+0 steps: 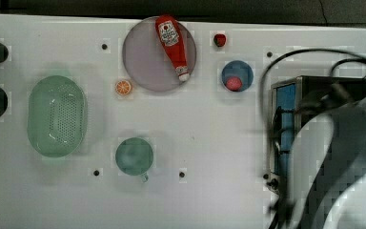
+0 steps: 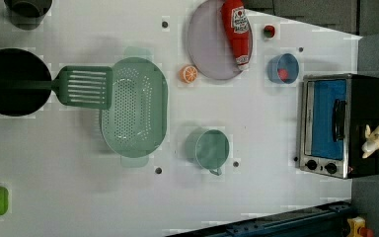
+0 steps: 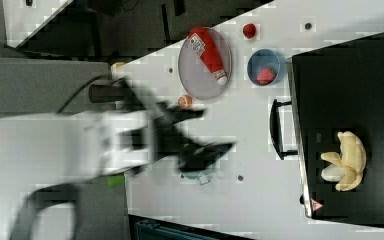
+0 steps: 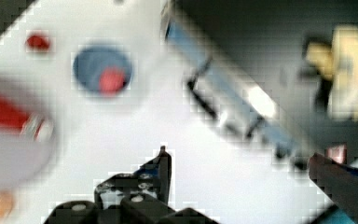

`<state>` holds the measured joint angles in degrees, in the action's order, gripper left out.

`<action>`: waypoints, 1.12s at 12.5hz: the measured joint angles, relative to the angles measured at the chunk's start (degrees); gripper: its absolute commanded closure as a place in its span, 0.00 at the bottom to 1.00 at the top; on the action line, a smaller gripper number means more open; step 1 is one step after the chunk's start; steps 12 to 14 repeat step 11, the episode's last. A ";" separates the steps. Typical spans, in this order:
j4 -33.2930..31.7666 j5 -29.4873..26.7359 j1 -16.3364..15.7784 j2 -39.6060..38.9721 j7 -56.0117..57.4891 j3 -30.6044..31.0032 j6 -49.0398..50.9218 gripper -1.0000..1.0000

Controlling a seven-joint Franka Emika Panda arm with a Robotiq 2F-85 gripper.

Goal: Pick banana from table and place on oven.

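Note:
A peeled yellow banana (image 2: 375,140) lies on the black top of the oven (image 2: 365,98), near the knob end, with nothing touching it. The right view shows the banana (image 3: 347,160) on the oven (image 3: 350,75) too, and my gripper (image 3: 215,131) hangs open and blurred over the white table (image 3: 260,150), well off the oven toward the right view's left. In the wrist view the gripper (image 4: 242,163) is open with nothing between its fingers, and the banana (image 4: 349,70) rests on the oven (image 4: 242,37) beyond them. In the top view my arm (image 1: 343,157) covers much of the oven (image 1: 286,95).
On the table (image 1: 209,143) a ketchup bottle (image 1: 172,45) lies across a grey plate (image 1: 143,62). A blue bowl (image 1: 237,75) holding a red item, an orange half (image 1: 123,87), a green mug (image 1: 134,156) and a green colander (image 1: 56,116) stand around it. A spatula (image 2: 81,87) rests on a black pan (image 2: 10,81).

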<state>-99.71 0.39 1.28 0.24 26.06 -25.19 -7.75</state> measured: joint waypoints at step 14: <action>1.40 3.04 -4.34 14.95 -28.72 22.86 10.54 0.00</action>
